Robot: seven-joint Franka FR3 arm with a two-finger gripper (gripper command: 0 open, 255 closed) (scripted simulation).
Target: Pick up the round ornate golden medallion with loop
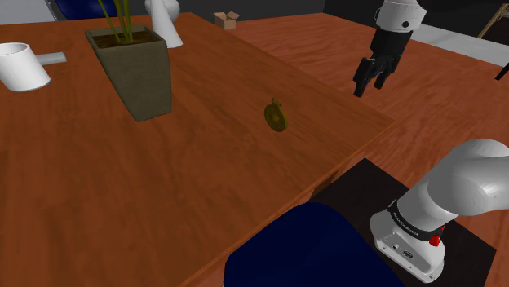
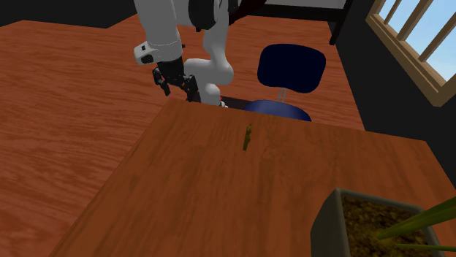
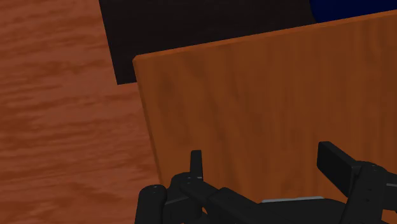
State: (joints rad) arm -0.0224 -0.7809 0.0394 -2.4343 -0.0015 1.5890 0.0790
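In the shoulder view a white cup (image 1: 20, 65) is seen at the table's (image 1: 122, 196) far left. A planter (image 1: 139, 77) is set just right of it, with green stems rising. A small box (image 1: 226, 19) is seen far back on the floor (image 1: 440, 122). The medallion (image 1: 276, 117) (image 2: 248, 136) is placed on the table right of the planter, well apart from it and near the right edge; it seems to stand on edge, loop up. The gripper (image 1: 371, 81) (image 2: 175, 84) (image 3: 267, 165) is held in the air above the table, near its right corner, well apart from the medallion. Its fingers (image 3: 196, 162) are spread wide. A blue chair (image 1: 302, 249) is tucked at the near edge, with the stand (image 1: 408, 240) to its right.
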